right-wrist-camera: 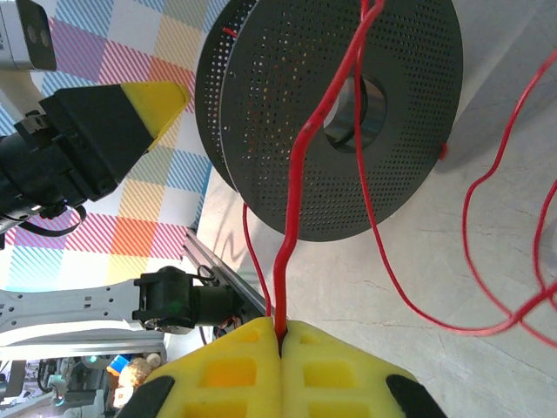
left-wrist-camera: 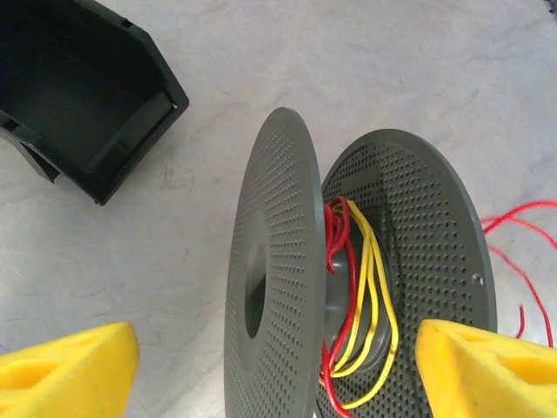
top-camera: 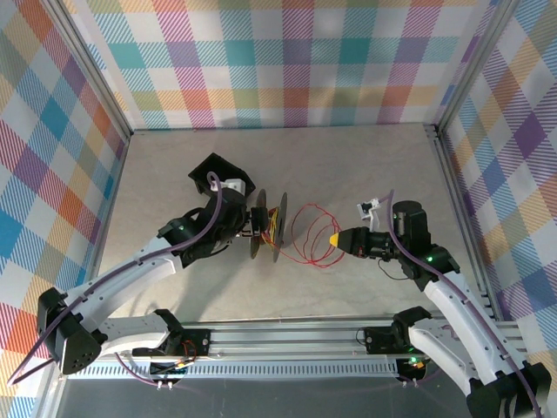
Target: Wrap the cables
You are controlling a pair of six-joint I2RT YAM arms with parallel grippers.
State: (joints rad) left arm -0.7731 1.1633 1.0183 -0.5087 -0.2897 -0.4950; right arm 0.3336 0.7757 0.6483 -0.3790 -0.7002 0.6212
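1. At the right gripper (right-wrist-camera: pixel 280 335): clenched, yellow pads (right-wrist-camera: pixel 226 374) pressed flat together, pinching the red cable (right-wrist-camera: pixel 298 152) in the seam between them.
2. Just ahead of those pads: climbs straight out of the seam, then bends toward the spool (right-wrist-camera: pixel 348 113) and crosses the face of its nearer flange up to the rim.
3. Ahead and off to the side of that tool: sags in loose, springy red loops over the table (right-wrist-camera: pixel 348 296), between the closed tips and the spool.
4. Beyond the spool from there: a yellow-tipped black finger (right-wrist-camera: pixel 152 100) of the other arm, showing past the flange.
5. At the left gripper (left-wrist-camera: pixel 278 366): released, pads well apart, straddling the spool edge-on. Stands clear of the flange on the bin's side; on the loops' side, cannot tell whether pad and flange touch.
6. Directly ahead between those jaws: two dark perforated flanges standing upright, with several turns of yellow cable (left-wrist-camera: pixel 372 283) and a few of red wound round the hub between them.
7. Past the far flange: more thin red loops lying free over the table.
8. Farther ahead on the opposite side: an open black bin (left-wrist-camera: pixel 96 113), well apart from the spool.
9. Farthest off: plaid walls (top-camera: pixel 278 61) closing in the table.
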